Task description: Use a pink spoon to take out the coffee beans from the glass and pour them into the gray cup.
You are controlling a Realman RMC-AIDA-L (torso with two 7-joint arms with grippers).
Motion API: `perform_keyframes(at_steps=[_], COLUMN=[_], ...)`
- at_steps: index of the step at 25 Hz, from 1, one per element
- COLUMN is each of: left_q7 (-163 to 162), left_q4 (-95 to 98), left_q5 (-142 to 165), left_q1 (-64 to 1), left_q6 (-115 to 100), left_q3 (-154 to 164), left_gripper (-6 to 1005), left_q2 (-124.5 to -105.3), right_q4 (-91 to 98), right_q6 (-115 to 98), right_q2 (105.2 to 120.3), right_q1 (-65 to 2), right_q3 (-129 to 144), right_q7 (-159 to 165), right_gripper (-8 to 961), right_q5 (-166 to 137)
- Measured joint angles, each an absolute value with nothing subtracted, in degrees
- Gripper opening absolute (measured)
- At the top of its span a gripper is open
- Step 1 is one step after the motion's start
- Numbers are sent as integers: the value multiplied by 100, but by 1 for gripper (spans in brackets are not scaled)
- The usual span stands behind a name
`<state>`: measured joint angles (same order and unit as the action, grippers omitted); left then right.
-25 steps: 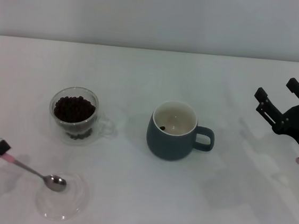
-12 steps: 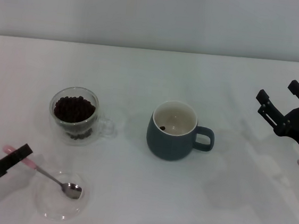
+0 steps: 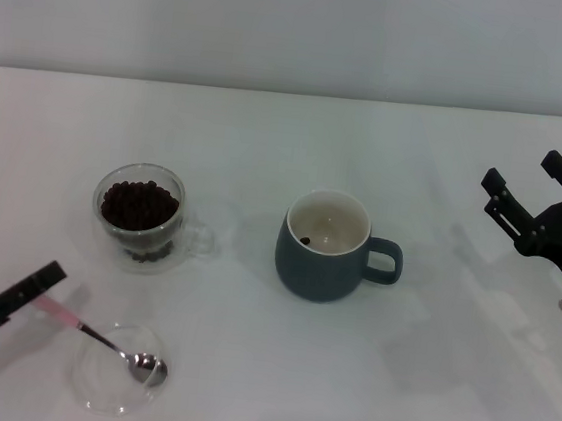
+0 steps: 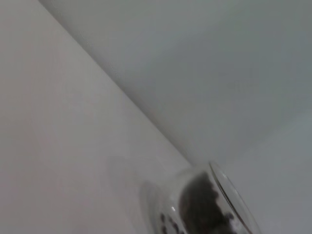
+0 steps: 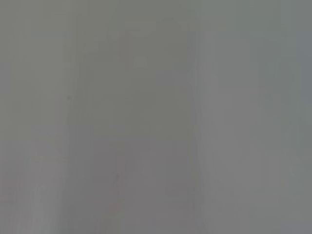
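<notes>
a white worktop [image 3: 265, 169] carries the gray cup [image 3: 325, 247], then the glass [image 3: 140, 216] heaped with coffee beans [image 3: 139, 205]. left claw [image 3: 36, 290] is letting go of the pink spoon [image 3: 106, 343], its bowl resting in a clear dish [image 3: 91, 392], seemingly parked. right claw [image 3: 529, 191] waits spread, far right.

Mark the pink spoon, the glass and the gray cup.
pink spoon [image 3: 147, 363], head view, on its metal bowl.
glass [image 3: 128, 252], head view, on its clear front wall.
gray cup [image 3: 317, 270], head view, on its dark outer wall.

A white table [image 3: 267, 149] carries the glass [image 3: 139, 218], gray cup [image 3: 326, 245] and clear dish [image 3: 114, 382].
</notes>
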<state>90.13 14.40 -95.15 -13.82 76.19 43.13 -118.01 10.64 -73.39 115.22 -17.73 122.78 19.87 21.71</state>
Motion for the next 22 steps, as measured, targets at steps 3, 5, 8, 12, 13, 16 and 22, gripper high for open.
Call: perform_keyframes(at_steps=[3,5,8,12,13,16,22], left_q7=[9079,9341,10173,11379,12152,13849,16251], left_q4=[1470,1525,1567,1464,1303,880,45], left_q5=[-9549,-9549,-9580,-9659,-9832,-10390,-11557], left_q1=[-1282,-1210,-1124,-1095,-1115,-1177,-1427], left_q6=[7614,7576,7415,7367,7366,7437,7609], left_q3=[4106,3916,3327,2724,2541,2303,2244], left_gripper=[583,658,804,871,877,889,888], left_q2=[-11757,-11737,-11810,-11889,-11896,-11905,-11931], right_q4=[1068,1069,1085,1105,1107,1115,1265], right_q6=[-7339,-7339,-7339,-7339,-7339,-7281,-7008], right_q2=[11522,11522,11522,11522,11522,11524,11531], right_q1=[-1770,-1766,-1764,-1773,-1778,-1783,-1787], right_q3=[12278,12278,12278,12277,12271,12225,12224], right_q7=[1997,1998,1999,2001,2010,2033,2036], right_gripper=[848,848,848,848,848,848,848], right_q5=[2166,2165,2167,2180,2189,2211,2222])
